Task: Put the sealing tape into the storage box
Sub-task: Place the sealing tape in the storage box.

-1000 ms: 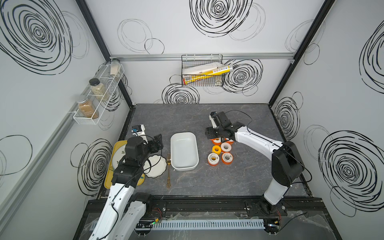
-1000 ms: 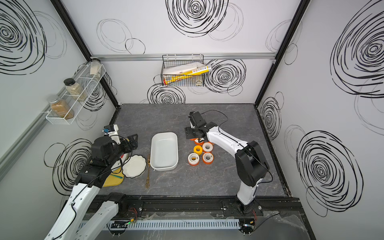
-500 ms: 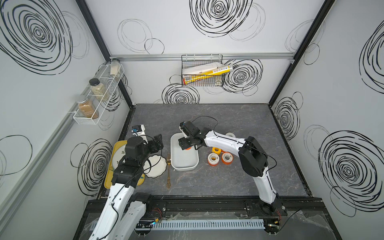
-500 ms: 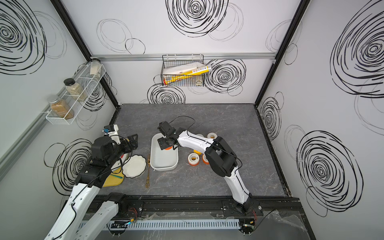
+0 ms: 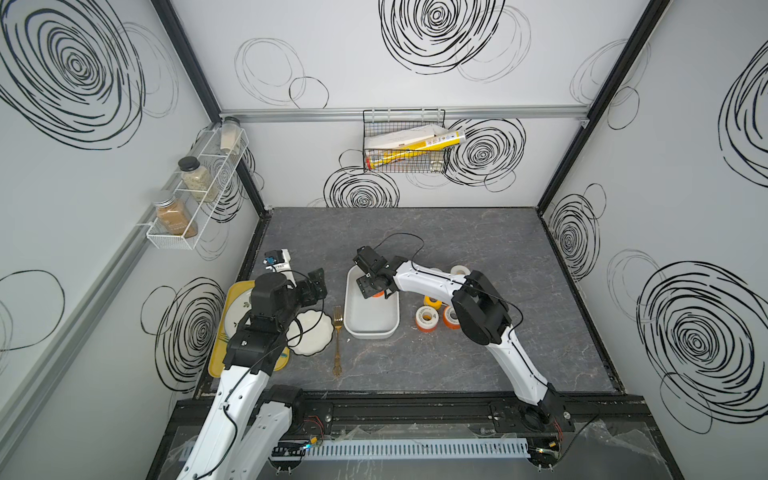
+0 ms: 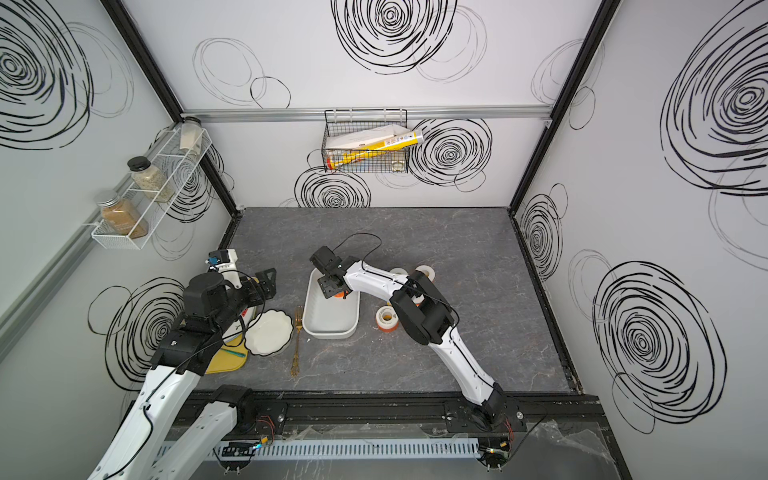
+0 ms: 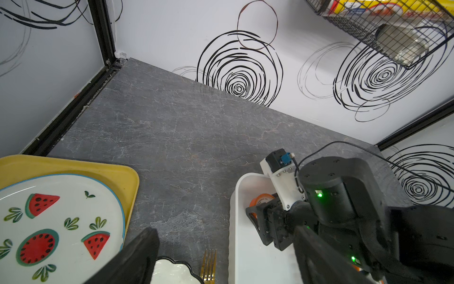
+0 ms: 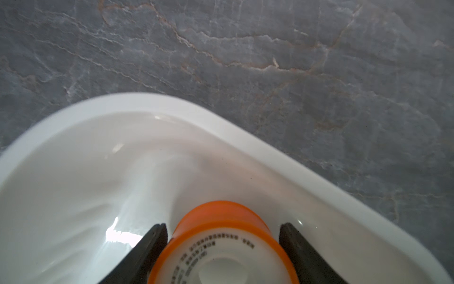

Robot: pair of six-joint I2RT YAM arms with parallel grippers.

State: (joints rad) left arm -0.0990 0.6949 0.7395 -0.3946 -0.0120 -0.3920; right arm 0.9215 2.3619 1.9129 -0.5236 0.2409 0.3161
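The storage box (image 5: pixel 372 322) (image 6: pixel 330 322) is a white tub at the table's middle. My right gripper (image 5: pixel 376 289) (image 6: pixel 334 291) (image 8: pixel 223 228) hangs over its far end, shut on an orange-spooled roll of sealing tape (image 8: pixel 216 216) (image 5: pixel 378 294), low inside the box (image 8: pixel 122 159). The left wrist view also shows this roll (image 7: pixel 261 199) in the box (image 7: pixel 237 221). Several more rolls lie on the table right of the box, among them a yellow one (image 5: pixel 430 300), an orange one (image 5: pixel 424 319) and a white one (image 5: pixel 460 271). My left gripper (image 5: pixel 316 284) (image 6: pixel 266 286) (image 7: pixel 224 236) is open and empty, left of the box.
Along the left edge lies a yellow tray (image 5: pixel 216 365) with a watermelon plate (image 7: pixel 61 221) on it. A white scalloped dish (image 5: pixel 311 336) and a gold fork (image 5: pixel 337 340) lie between tray and box. A wire basket (image 5: pixel 405 141) hangs on the back wall, a spice shelf (image 5: pixel 195 195) on the left wall.
My right arm swung left from the cluster of rolls to the far end of the box, carrying the orange roll. The left arm has not moved.
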